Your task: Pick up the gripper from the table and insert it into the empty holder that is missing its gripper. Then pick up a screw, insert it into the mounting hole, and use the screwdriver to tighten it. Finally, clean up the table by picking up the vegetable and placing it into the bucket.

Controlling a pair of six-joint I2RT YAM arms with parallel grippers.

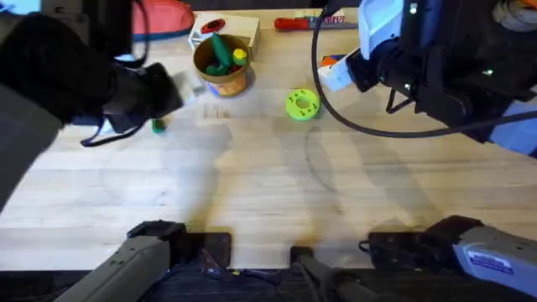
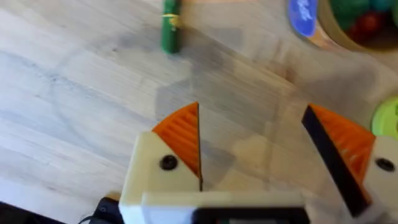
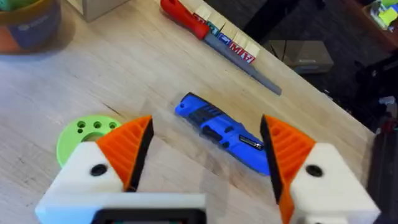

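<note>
L pincer (image 2: pixel 255 155) wide, holding nothing, above table nr vegetable (image 2: pixel 170 28). R pincer (image 3: pixel 205 152) wide, over screwdriver (image 3: pixel 225 132).

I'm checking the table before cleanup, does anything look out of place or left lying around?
Yes: the vegetable lies flat on the bare table, apart from the bucket that already holds other toys. The screwdriver also lies on its side. Nothing looks spilled or broken.
</note>
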